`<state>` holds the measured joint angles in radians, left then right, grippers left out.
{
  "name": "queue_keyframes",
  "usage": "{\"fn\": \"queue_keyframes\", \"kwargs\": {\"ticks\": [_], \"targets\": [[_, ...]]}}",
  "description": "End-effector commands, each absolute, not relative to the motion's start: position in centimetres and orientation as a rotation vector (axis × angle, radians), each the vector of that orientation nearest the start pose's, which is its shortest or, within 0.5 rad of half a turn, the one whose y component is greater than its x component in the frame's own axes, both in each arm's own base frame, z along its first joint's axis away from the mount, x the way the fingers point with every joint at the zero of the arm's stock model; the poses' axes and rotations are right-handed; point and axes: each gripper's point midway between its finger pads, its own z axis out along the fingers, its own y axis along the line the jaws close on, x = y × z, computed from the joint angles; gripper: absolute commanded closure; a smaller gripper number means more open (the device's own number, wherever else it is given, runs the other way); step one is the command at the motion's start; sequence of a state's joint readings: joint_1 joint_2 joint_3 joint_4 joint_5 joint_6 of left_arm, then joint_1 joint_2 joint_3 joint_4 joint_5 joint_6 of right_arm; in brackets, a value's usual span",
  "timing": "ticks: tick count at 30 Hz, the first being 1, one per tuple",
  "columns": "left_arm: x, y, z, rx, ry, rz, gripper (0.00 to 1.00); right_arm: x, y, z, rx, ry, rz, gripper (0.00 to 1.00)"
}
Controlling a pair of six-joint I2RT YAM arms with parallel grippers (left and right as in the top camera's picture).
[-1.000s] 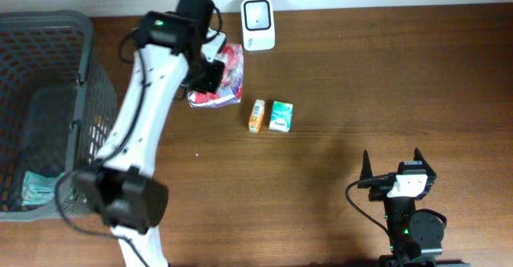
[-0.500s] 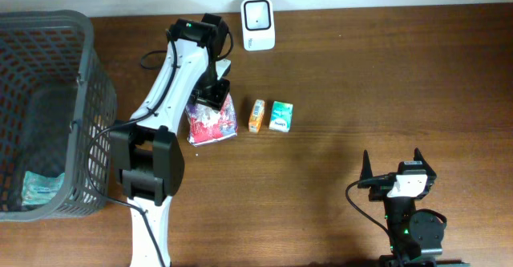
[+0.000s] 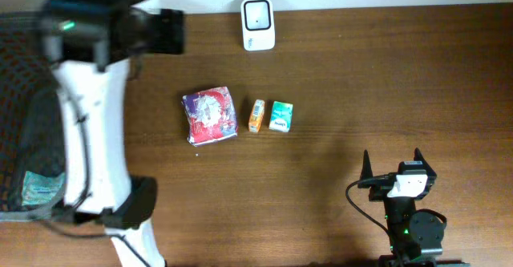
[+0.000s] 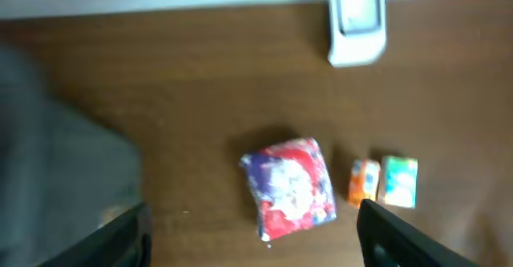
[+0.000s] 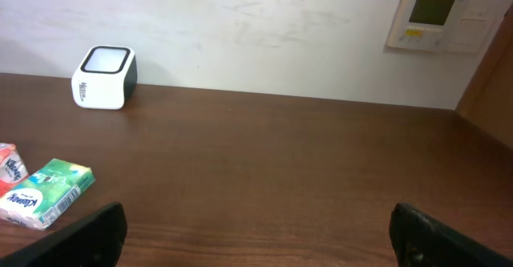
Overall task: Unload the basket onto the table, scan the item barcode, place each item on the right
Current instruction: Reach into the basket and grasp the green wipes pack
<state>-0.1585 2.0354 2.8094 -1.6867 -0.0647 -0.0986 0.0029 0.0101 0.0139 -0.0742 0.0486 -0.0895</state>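
1. Overhead view: the red and blue packet [image 3: 210,115] lies on the brown table [image 3: 361,74], just left of a small orange box [image 3: 256,115] and a green box [image 3: 280,115].
2. The white scanner [image 3: 258,14] sits apart at the far edge.
3. The left gripper [image 4: 255,239] is wide and holds nothing.
4. The right gripper [image 5: 264,239] is wide and holds nothing too.

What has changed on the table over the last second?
The left gripper brought the crinkly red, white and blue packet away from the white scanner box, let it go on the table left of the small orange carton, then drew back to the far left, jaws open. Carton, green pack, scanner and the open right gripper stayed put.
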Motion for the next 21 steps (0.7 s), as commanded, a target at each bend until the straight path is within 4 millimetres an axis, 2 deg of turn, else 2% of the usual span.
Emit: {"fn": "queue_keyframes", "kwargs": {"ticks": [1,3,4,5,7,11,12,13,15,17,19,21], "targets": [[39.2,1.8,41.4,-0.323,2.34,-0.014,0.2,24.6,-0.9,15.7,-0.034,1.645,-0.119,0.02],[38.2,6.0,42.0,-0.516,2.288,0.007,0.18,24.6,-0.9,15.7,-0.034,1.645,-0.119,0.01],[37.7,8.4,42.1,-0.613,2.263,0.023,0.14,24.6,-0.9,15.7,-0.034,1.645,-0.119,0.02],[37.2,11.0,41.7,-0.723,2.246,0.044,0.12,24.6,-0.9,15.7,-0.034,1.645,-0.119,0.02],[36.4,14.0,40.0,-0.893,2.249,0.06,0.08,24.6,-0.9,15.7,-0.034,1.645,-0.119,0.02],[34.8,18.0,34.3,-1.197,2.33,0.112,0.05,24.6,-0.9,15.7,-0.034,1.645,-0.119,0.02],[34.0,19.1,32.6,-1.304,2.336,0.164,0.05,24.6,-0.9,15.7,-0.034,1.645,-0.119,0.01],[32.7,20.8,30.5,-1.483,2.305,0.267,0.05,24.6,-0.9,15.7,-0.034,1.645,-0.119,0.02],[30.8,22.6,27.0,-1.661,2.298,0.397,0.01,24.6,-0.9,15.7,-0.034,1.645,-0.119,0.02],[30.4,23.6,23.7,-1.717,2.333,0.423,0.01,24.6,-0.9,15.7,-0.034,1.645,-0.119,0.02],[30.4,24.3,21.5,-1.741,2.337,0.433,0.01,24.6,-0.9,15.7,-0.034,1.645,-0.119,0.01],[29.9,25.0,18.2,-1.784,2.355,0.446,0.01,24.6,-0.9,15.7,-0.034,1.645,-0.119,0.02]]}}
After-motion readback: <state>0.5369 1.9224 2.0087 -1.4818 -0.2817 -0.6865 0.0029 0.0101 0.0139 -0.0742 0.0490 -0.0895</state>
